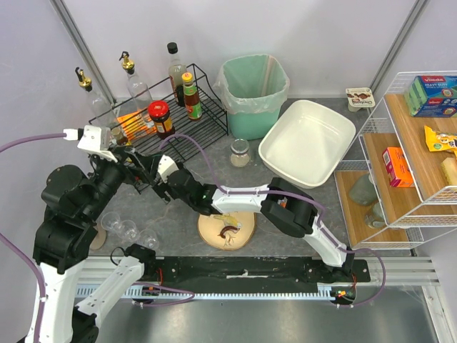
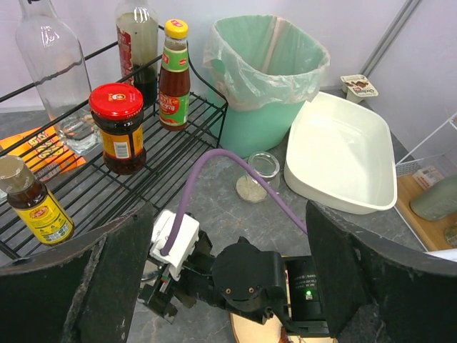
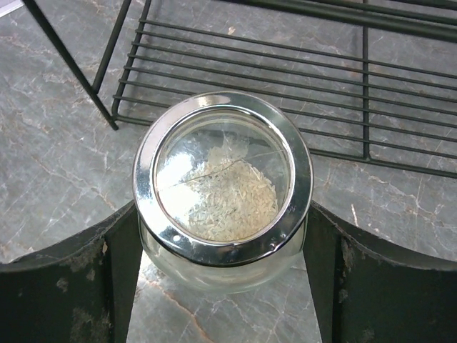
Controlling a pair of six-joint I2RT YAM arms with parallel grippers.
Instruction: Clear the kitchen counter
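At the left of the overhead frame the left gripper (image 2: 228, 214) hangs by the black rack (image 1: 178, 121) with its fingers spread wide and nothing between them, likely held clear so the other arm can work; just right of it, the right gripper (image 3: 223, 221) straddles an upright lidded jar of rice (image 3: 214, 193), fingers seemingly pressed to its sides below the lid, a hold that should keep it level. The counter (image 1: 178, 243) lies flat across the middle of the frame, its long axis running left to right, toward the shelves (image 1: 410, 132) at far right.
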